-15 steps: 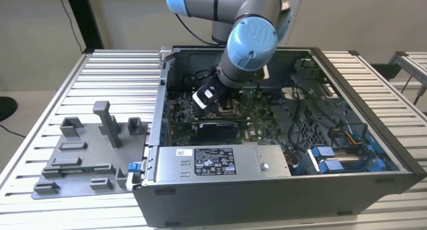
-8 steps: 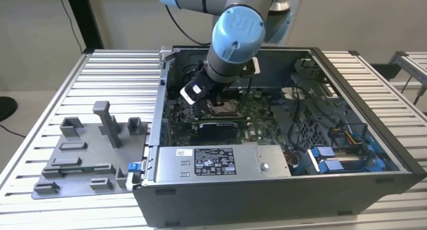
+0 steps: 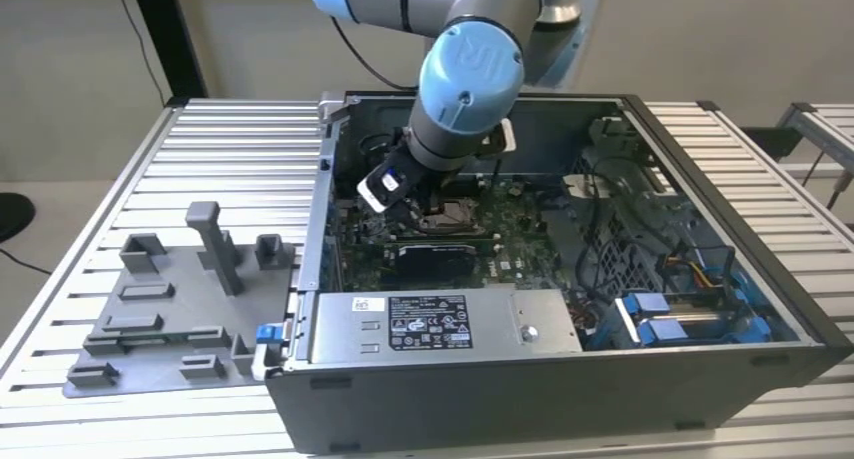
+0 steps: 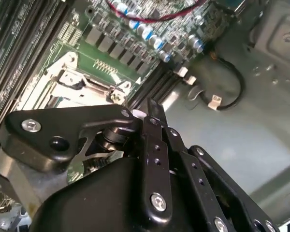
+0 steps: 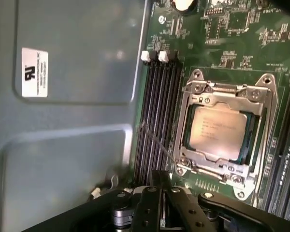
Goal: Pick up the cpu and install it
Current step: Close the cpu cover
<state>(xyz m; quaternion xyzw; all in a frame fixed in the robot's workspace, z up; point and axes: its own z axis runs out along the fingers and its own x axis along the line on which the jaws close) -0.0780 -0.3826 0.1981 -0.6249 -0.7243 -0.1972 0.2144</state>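
A: Gripper [image 5: 157,186] first, since it sits closest to both wrist cameras. What do you make of it?

B: Black linkages and screws crowd the foreground in both wrist views. It is closed, and nothing shows between the fingers.

A: And the cpu [image 5: 216,130]?

B: Seated inside the socket frame [image 5: 225,92] in the first wrist view, pale metal top facing up, with the frame's metal bracket lying around its edges. The gripper hangs just beside that frame, apart from the chip.

A: Around it?

B: Green motherboard [image 5: 241,29], and a row of dark memory slots [image 5: 157,116] running alongside the socket.

A: Further out, in the exterior view?

B: The arm [image 3: 461,89] reaches down into the open computer case [image 3: 561,389], gripper [image 3: 400,191] over the board. A silver power supply [image 3: 441,324] sits in the case at the near side. The case rests on a slatted surface [image 3: 227,149], and a grey fixture [image 3: 180,314] stands at the exterior view's left, well apart from the arm.
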